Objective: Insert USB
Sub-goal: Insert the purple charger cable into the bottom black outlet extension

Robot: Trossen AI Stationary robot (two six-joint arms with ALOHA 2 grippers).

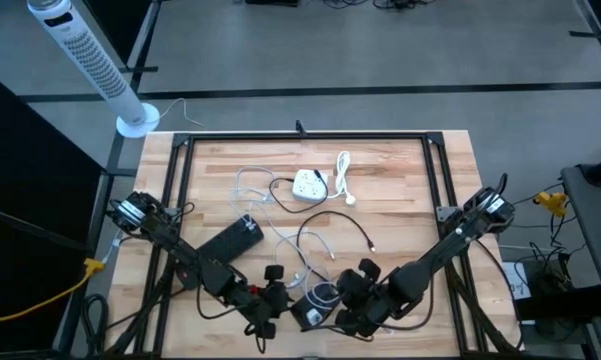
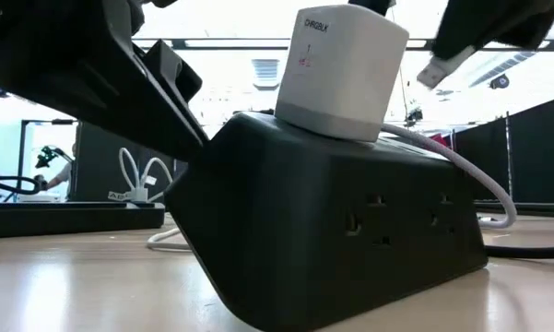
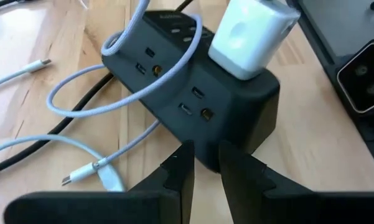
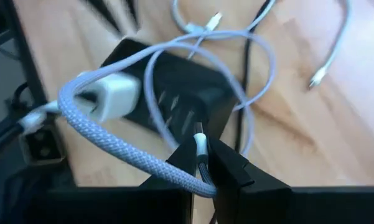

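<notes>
A black power block (image 3: 193, 93) with USB ports on its side carries a white charger (image 3: 252, 37) plugged into its top. It stands tilted near the table's near edge (image 1: 310, 312). My left gripper (image 3: 205, 165) is at the block's near corner, its fingers almost together. My right gripper (image 4: 202, 155) is shut on the plug end of a white braided USB cable (image 4: 112, 146). In the low view the plug (image 2: 438, 66) hovers above the block's right end. The cable loops over the block (image 3: 168, 68). My left gripper has the block's lower corner (image 3: 204, 155) between its two fingertips, coming slanting down from the table's left. The block is tipped: that side is raised and its opposite bottom edge (image 2: 369, 309) rests on the table. My right gripper pinches the USB plug (image 4: 200, 142) between its two fingertips, with the metal tip sticking out past them. The fingers slant down toward the block and lie along the plug. The plug is clear of the block, and the cable trails back slack in a loop.
A white power strip (image 1: 308, 184) and a coiled white cable (image 1: 343, 175) lie toward the far side. A flat black box (image 1: 230, 238) lies left of centre. Loose white and black cables (image 1: 320, 245) cross the middle. Dark frame rails (image 1: 180, 180) border the table.
</notes>
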